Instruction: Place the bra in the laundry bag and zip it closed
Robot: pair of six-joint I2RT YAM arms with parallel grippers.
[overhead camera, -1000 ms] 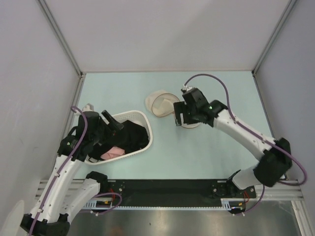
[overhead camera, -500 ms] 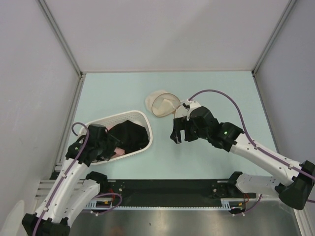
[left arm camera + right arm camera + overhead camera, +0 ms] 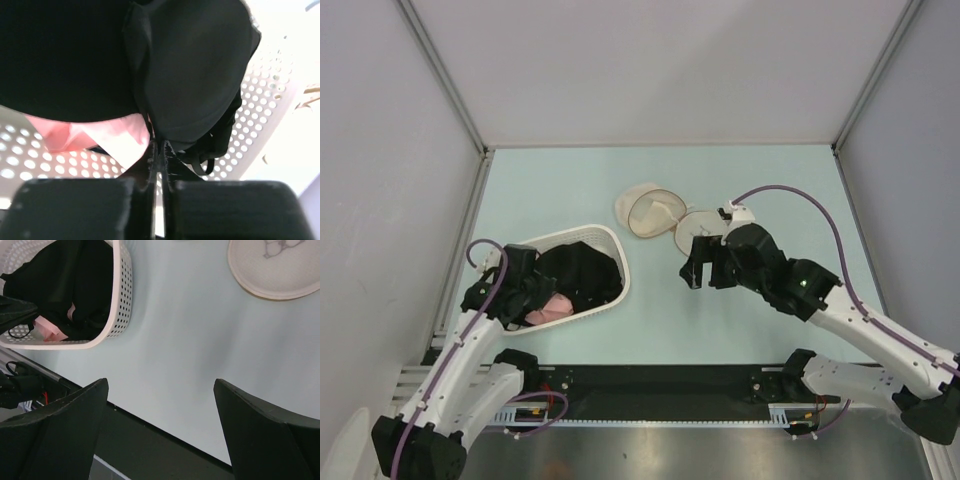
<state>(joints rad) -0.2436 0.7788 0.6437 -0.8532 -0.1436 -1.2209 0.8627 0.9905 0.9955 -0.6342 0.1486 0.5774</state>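
Right now the bra [image 3: 200, 75] lies in the white perforated basket [image 3: 262, 95], with one black cup draped over a pink garment [image 3: 100, 137]. The left end effector [image 3: 157, 150] is pressed together on the cup's lower edge and appears to pinch it. The laundry bag [image 3: 650, 212] sits open on the worktop [image 3: 770, 180], close beside the basket. The right end effector [image 3: 703, 266] hovers to the right of the basket with its fingers spread, holding nothing. The step in hand looks like lifting the bra out. It would go best as a slow, straight rise, so that the straps clear the basket wall and the pink garment is left where it is. The fingers themselves hide how much fabric they have caught. The straps are mostly buried in the dark folds, and the bag's zip is too small to make out.
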